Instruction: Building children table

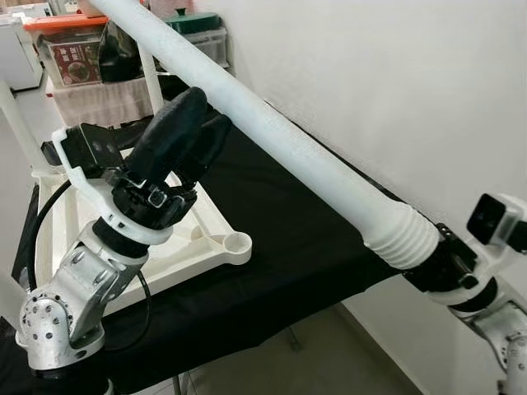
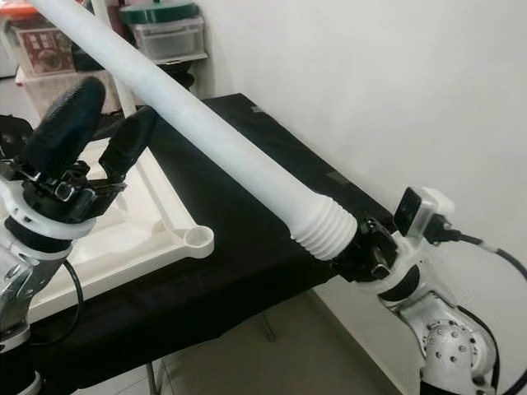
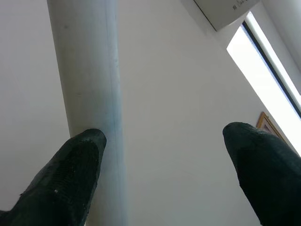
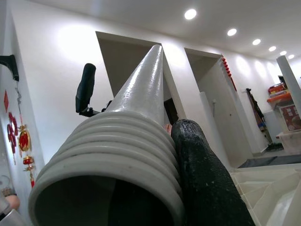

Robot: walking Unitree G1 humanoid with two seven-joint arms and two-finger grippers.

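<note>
Black-draped bench (image 1: 313,239); right gripper (image 2: 362,247) clamps leg (image 1: 296,148)'s ribbed end.

Black cloth (image 1: 288,247) over stand; storage bins (image 1: 70,49) behind; white wall (image 1: 395,82) alongside.

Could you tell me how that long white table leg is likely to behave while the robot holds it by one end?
The table leg looks rigid and hollow, so probably light. Held by the right gripper at its ribbed end, its length may lever downward. Its smooth round shaft could roll if set on the black cloth.
</note>
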